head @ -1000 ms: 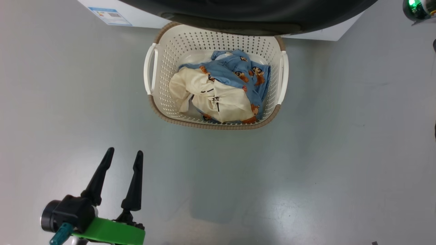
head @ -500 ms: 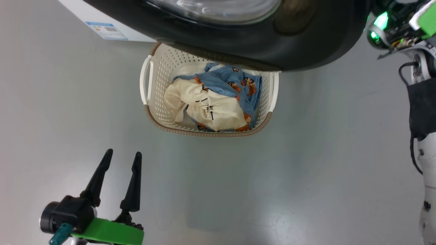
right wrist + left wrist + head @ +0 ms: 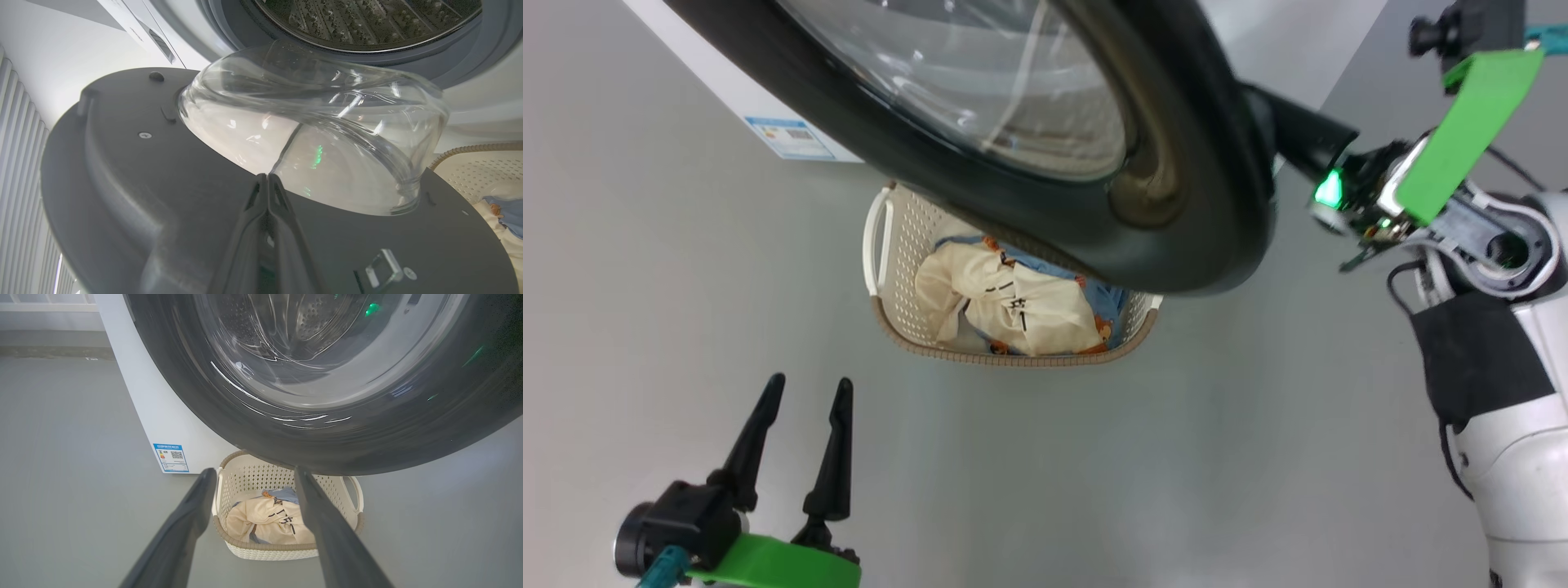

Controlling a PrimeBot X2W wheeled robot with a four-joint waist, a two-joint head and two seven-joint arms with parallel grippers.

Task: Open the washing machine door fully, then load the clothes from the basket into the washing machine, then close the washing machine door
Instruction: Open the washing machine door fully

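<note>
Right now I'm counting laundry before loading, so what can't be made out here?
Head view: the washing machine door covers part of the basket and most of the blue garment.
Head view: the right pincer, tips behind the door rim.
Right wrist view: drum, cut off by the top edge.
Head view: label text too small.

Washing machine door [image 3: 1192,188]: swinging out over the basket [image 3: 894,253], now covering its far right half rather than just the back rim; glass window [image 3: 980,82] coming into the head view; right arm [image 3: 1486,359] entering at the right edge; head camera shifting, scene sliding lower.
</note>
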